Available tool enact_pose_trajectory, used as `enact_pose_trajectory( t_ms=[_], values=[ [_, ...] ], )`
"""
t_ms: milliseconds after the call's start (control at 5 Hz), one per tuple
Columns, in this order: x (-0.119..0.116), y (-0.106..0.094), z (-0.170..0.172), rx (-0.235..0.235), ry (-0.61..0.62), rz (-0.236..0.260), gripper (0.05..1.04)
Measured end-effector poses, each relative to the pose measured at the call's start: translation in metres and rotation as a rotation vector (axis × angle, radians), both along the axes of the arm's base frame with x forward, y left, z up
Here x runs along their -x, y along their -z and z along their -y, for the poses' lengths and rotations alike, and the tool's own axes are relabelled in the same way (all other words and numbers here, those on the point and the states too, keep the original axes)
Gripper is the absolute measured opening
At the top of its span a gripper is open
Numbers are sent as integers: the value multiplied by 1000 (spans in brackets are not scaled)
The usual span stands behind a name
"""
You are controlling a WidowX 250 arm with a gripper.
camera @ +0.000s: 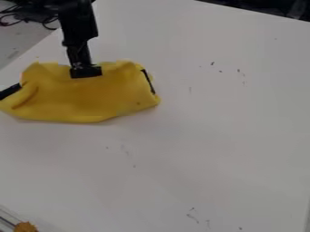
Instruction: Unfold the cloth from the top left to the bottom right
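Observation:
The yellow cloth (pixel 79 102) lies folded in a wide, rumpled strip at the upper left of the white table, with dark edging showing at its left and right ends. My gripper (pixel 86 72) points down at the cloth's upper edge, left of its middle, and overlaps the yellow fabric there. The tips appear at or just over the cloth; whether they hold any of it I cannot tell.
White tabletop (pixel 212 136) with small dark marks extends right of and below the cloth. An orange-brown object (pixel 25 227) sits by a clear edge at the bottom left corner. Dark cables (pixel 27 16) lie beyond the table at the top left.

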State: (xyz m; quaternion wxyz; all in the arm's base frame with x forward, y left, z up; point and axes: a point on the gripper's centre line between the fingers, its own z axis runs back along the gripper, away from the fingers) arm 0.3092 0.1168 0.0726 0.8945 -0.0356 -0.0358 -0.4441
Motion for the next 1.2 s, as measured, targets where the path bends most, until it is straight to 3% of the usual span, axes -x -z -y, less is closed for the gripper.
enact_pose_trajectory(
  t_ms=[400,600,800,1200],
  values=[
    [55,-14,35,35,-49,80,67],
    [76,-14,48,57,-78,90,67],
    [98,2,60,98,-111,45,67],
    [133,15,83,124,-138,45,66]
  ],
)
